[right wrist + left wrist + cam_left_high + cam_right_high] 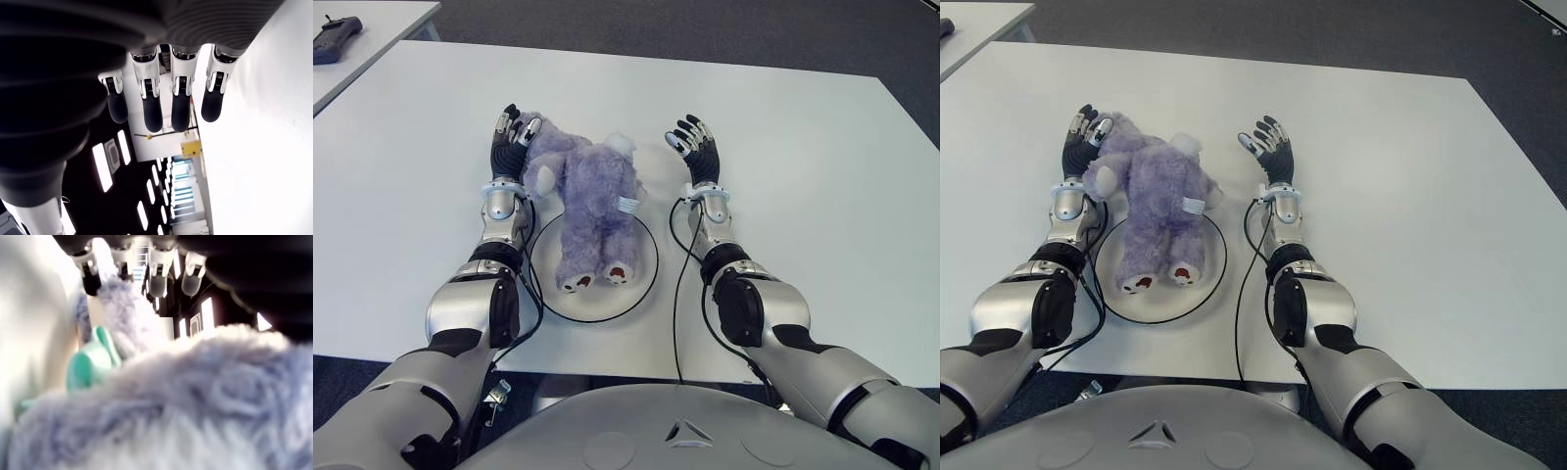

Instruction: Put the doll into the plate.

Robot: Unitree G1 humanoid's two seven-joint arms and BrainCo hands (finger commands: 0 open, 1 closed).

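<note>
Doll [592, 201] lying on plate [644, 277], left hand [512, 140] at its left, right hand [695, 149] right

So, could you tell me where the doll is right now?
The doll lies between both hands in the eye views, legs on the plate, head beyond its far rim against the left hand.

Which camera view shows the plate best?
The left eye view: the plate shows its dark rim almost all around, under the doll lying partly on it. The right eye view shows nearly the same. The left wrist view shows mostly fur and the left hand; the right wrist view shows no plate.
</note>
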